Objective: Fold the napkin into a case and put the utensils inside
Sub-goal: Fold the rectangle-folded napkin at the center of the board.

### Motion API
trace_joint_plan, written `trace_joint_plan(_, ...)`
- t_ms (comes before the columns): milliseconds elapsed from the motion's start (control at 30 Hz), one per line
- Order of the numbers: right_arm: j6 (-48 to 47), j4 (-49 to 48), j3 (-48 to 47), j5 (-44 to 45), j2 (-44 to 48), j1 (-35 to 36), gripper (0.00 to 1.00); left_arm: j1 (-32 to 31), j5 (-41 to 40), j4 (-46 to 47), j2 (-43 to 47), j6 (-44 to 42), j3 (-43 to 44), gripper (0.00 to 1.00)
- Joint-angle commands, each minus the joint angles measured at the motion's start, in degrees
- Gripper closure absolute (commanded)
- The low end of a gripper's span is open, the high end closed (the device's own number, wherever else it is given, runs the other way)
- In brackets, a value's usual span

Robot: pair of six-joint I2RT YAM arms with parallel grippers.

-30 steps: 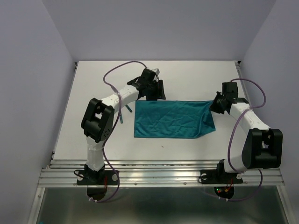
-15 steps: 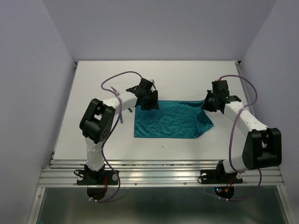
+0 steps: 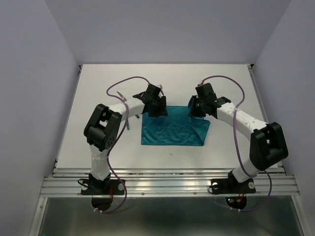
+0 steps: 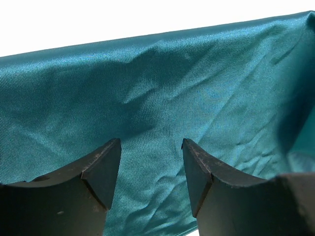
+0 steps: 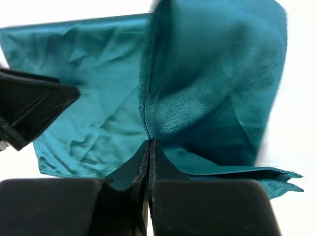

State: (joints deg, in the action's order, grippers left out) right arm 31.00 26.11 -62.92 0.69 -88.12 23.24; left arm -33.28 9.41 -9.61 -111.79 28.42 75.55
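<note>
Pinching a raised fold of the teal napkin (image 5: 206, 88), right gripper (image 5: 148, 147) clenched.
Left gripper (image 4: 150, 147) released over the cloth's far-left corner (white table (image 3: 113, 83), lilac walls (image 3: 29, 73)).

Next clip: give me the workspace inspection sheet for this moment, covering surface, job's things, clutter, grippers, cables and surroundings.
Surface: white table; one tiny dark speck in front of the cloth.
Job's things: teal napkin, its right part lifted and folded leftward; utensils, two slim teal handles and metal ends showing, partly hidden by the left arm.
Clutter: nothing seen.
Grippers: left gripper open over the napkin's far left corner, contact unclear; right gripper shut on the napkin's edge.
Cables: purple cables loop above both arms.
Surroundings: lavender walls; metal rail at the near edge.
</note>
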Motion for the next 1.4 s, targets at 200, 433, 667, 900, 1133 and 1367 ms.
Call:
trace_joint_plan(200, 2.0, -3.8, -8.3, 1.1, -7.7, 9.4, 0.99, 2.2, -0.2, -0.4, 7.2, 1.1, -1.4, 0.36)
trace_joint_plan(433, 2.0, -4.0, -10.3, 0.9, -10.3, 12.0, 0.99, 5.3, -2.0, -1.7, 12.3, 0.8, -7.2, 0.36)
trace_joint_plan(667, 2.1, -4.1, -11.5, 0.7, -11.6, 13.1, 0.99, 6.0, -3.1, -0.8, 15.5, 0.5, -15.4, 0.36)
trace_joint_plan(900, 2.2, -4.1, -11.2, 0.8, -11.6, 13.1, 0.99, 6.1, -4.7, -0.6, 17.2, 1.0, -18.4, 0.39)
trace_joint_plan(1133, 2.2, -4.0, -10.9, 1.2, -11.3, 13.1, 0.99, 6.3, -7.9, -1.3, 18.0, 1.2, -20.1, 0.43)
trace_joint_plan(1367, 2.3, -4.0, -10.6, 1.2, -11.4, 13.1, 0.99, 6.3, -8.8, -1.1, 18.4, 1.6, -21.2, 0.46)
